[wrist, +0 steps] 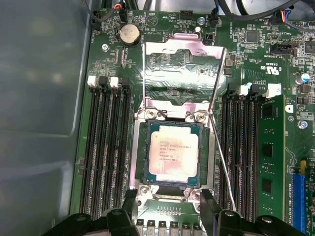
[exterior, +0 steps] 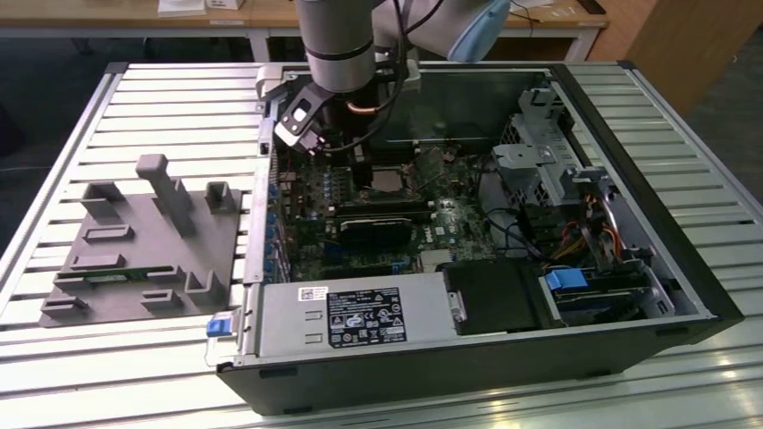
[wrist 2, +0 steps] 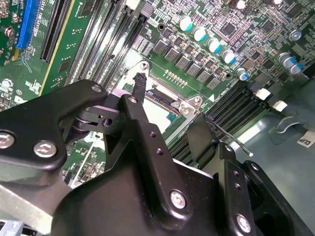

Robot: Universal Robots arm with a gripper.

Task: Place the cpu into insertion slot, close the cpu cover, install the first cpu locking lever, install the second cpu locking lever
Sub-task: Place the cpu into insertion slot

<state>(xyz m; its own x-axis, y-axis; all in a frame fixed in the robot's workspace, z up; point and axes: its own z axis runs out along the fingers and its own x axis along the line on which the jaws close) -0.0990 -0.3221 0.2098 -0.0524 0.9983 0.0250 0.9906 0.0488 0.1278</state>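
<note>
cpu (wrist: 173,153): sat in the insertion slot (wrist: 143,147)
cpu cover (wrist: 182,47): flipped up, not closed yet
claw (wrist: 168,204): spread wide, holding nothing, just beside the slot

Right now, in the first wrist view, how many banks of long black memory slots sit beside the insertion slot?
2. One bank runs along one side of the insertion slot, the other bank along the opposite side. More may be hidden elsewhere.
</note>
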